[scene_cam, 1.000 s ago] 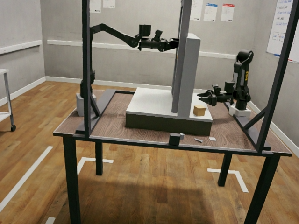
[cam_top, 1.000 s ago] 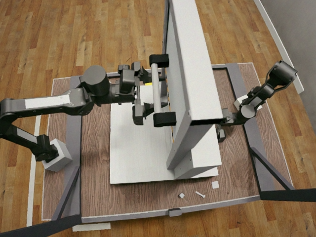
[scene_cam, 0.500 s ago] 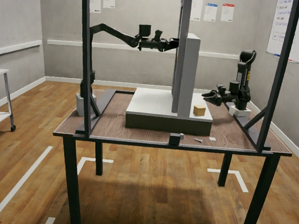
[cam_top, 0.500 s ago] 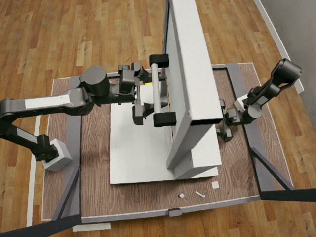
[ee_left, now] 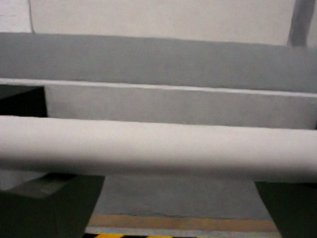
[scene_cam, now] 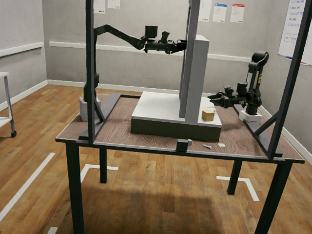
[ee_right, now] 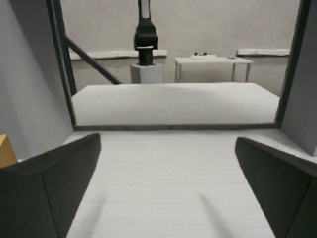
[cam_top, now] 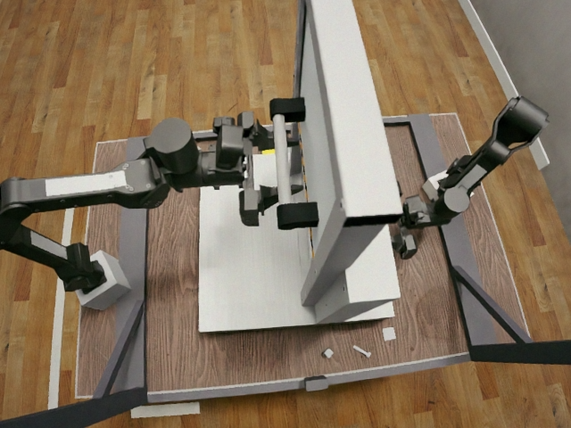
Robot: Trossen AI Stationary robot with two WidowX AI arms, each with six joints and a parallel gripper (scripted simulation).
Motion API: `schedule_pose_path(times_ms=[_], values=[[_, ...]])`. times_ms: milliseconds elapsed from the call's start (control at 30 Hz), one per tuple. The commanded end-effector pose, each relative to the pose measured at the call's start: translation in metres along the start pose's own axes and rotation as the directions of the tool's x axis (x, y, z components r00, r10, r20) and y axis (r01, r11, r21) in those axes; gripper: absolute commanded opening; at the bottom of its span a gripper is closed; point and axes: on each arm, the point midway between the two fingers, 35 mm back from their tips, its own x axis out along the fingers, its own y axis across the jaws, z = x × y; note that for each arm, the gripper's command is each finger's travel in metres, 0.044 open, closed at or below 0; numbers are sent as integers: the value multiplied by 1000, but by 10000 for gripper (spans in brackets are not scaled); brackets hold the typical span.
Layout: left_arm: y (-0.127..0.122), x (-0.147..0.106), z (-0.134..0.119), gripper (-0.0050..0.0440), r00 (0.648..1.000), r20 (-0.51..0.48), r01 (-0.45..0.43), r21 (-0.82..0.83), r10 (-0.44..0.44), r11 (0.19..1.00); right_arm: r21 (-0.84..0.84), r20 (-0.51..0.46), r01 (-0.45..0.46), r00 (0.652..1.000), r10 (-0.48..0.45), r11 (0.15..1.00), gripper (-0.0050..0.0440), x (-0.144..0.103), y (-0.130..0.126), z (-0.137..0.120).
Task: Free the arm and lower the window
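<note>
While the left claw (cam_top: 272,172) (scene_cam: 185,45) is standing open at the pale cylindrical handle bar (cam_top: 282,160) (ee_left: 158,149) on the raised window, contact staying unclear, the right claw (cam_top: 400,226) (scene_cam: 210,99) (ee_right: 168,142) is spreading its fingers on the far side, the tall white wall (cam_top: 364,115) (scene_cam: 197,83) partly hiding it in the top view.

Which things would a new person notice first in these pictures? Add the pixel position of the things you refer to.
First, the tall pale wall (cam_top: 364,115) (scene_cam: 199,80) standing across the white platform (cam_top: 249,276) (scene_cam: 156,106) (ee_right: 168,174). Next, the left gripper (cam_top: 277,170), open under the window's pale handle bar (cam_top: 282,160) (ee_left: 158,149), high up; the right gripper (cam_top: 401,226) (scene_cam: 210,98) waits open opposite, lower.
</note>
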Motion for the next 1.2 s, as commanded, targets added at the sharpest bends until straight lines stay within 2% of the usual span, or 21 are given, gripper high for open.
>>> schedule_pose_path(times_ms=[0,33,67,100,133,233,333,400,433,733,900,1167], values=[[-4,-13,96,400,976,216,-11,47,1,999,28,27,-40,999,39,999,400,17,11,29],[-4,-13,96,400,976,216,-11,47,1,999,27,30,-52,998,51,998,400,21,12,35],[-4,-13,96,400,976,216,-11,47,1,999,-10,-24,-42,999,41,999,400,14,9,10],[-4,-13,96,400,976,216,-11,47,1,999,20,13,-41,999,41,999,400,17,10,24],[-4,-13,96,400,976,216,-11,47,1,999,20,15,-45,999,45,999,400,18,11,26],[-4,-13,96,400,976,216,-11,47,1,999,29,48,-79,996,77,996,400,29,15,55],[-4,-13,96,400,976,216,-11,47,1,999,19,26,-84,996,83,996,400,29,16,49],[-4,-13,96,400,976,216,-11,47,1,999,21,34,-98,995,97,995,400,32,17,59],[-4,-13,96,400,976,216,-11,47,1,999,19,52,-110,993,109,994,400,36,17,74],[-4,-13,96,400,976,216,-11,47,1,999,-3,61,-185,981,185,983,400,43,16,121],[-4,-13,96,400,976,216,-11,47,1,999,-7,50,-198,979,198,980,400,42,16,123],[-4,-13,96,400,976,216,-11,47,1,999,-22,80,-220,972,222,975,400,39,12,150]])
